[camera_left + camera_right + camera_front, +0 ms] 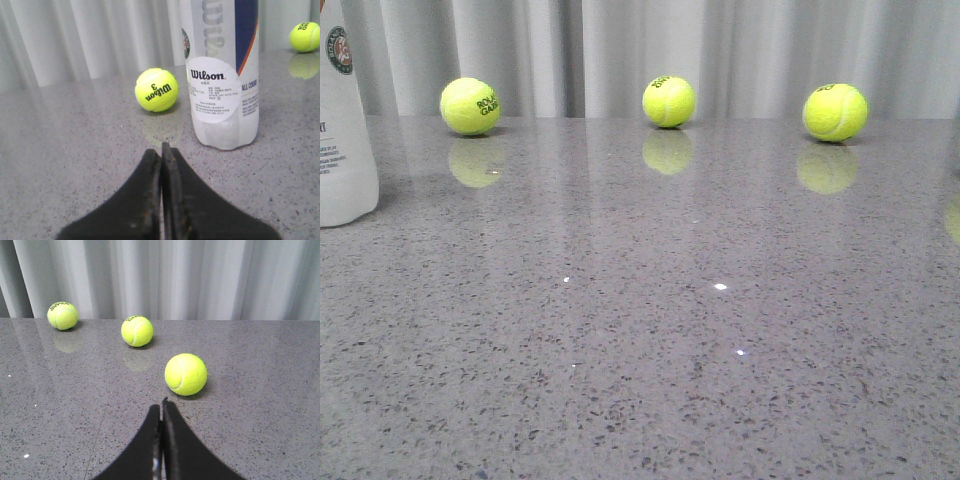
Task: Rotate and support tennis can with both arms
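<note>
The table is grey speckled stone with a curtain behind it. The can stands upright at the far left edge of the front view, its long axis vertical and its base on the table. It is opaque-walled; whether anything is inside cannot be told. The left gripper has its jaws pressed together, empty, with the can just ahead and to one side, not touching. The right gripper is likewise closed and empty, and no can shows in its view. Judgement: the left arm is nearer. Three balls lie apart along the back.
</note>
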